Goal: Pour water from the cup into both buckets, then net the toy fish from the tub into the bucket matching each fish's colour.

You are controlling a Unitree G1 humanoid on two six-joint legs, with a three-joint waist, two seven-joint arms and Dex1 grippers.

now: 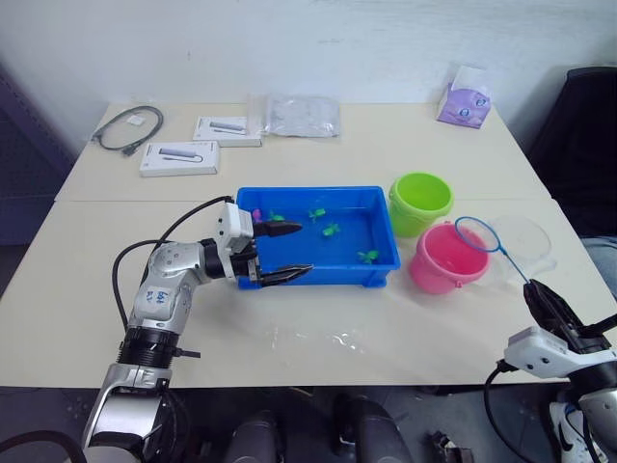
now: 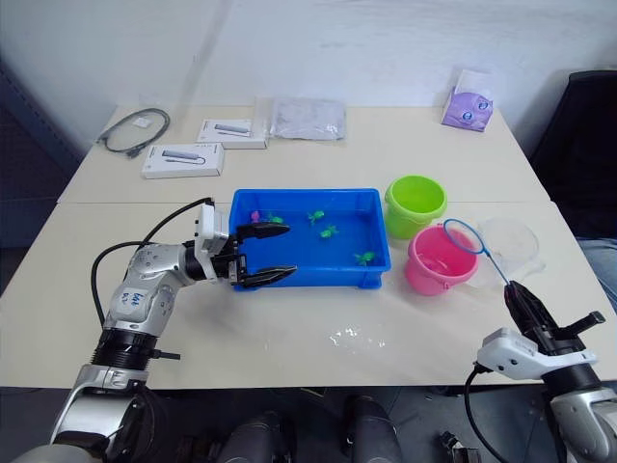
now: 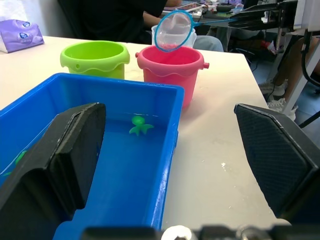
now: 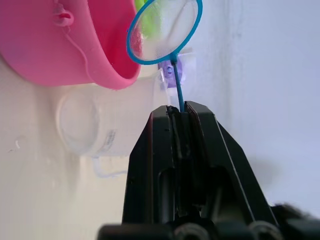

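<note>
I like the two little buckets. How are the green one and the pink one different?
The green bucket is lime and stands farther back; the pink bucket stands nearer the front. The net hangs over the pink bucket, not the green one. Both are upright, alike in size, beside the tub.

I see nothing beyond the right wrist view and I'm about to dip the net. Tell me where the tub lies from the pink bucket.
Observer: The blue tub lies close beside the pink bucket, on the robot's left of it and of the net.
Operator: Report anything in the way there.
Observer: The left gripper is open astride the tub's near wall at its left end, with one finger above the inside.
Operator: Name the fish in it.
Observer: There are several green fish spread across the tub and one magenta fish near its far left corner.
</note>
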